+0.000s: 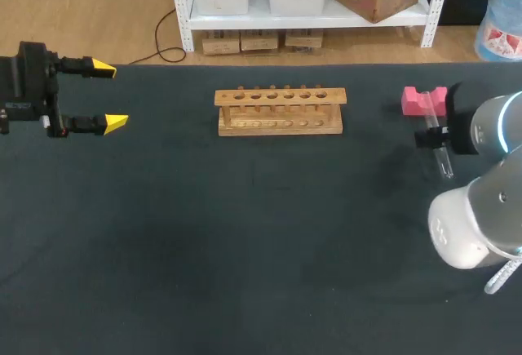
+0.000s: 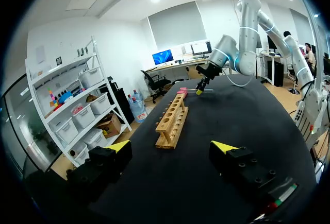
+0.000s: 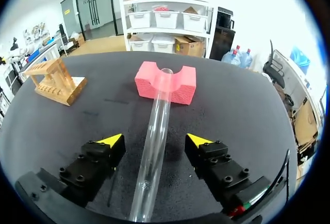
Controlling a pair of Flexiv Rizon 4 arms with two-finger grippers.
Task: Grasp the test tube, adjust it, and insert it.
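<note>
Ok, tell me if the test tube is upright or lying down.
The test tube lies tilted: open end resting in the pink block, rest sloping toward the table between the open fingers of the right claw.

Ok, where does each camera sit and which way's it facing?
Head view: fixed above and behind, looking down on the table; left gripper and right arm show.
Left wrist view: on the left arm, looking over its open gripper toward the rack and right arm.
Right wrist view: on the right arm, right gripper open astride the test tube resting on the pink block.
All three show the rack.
</note>
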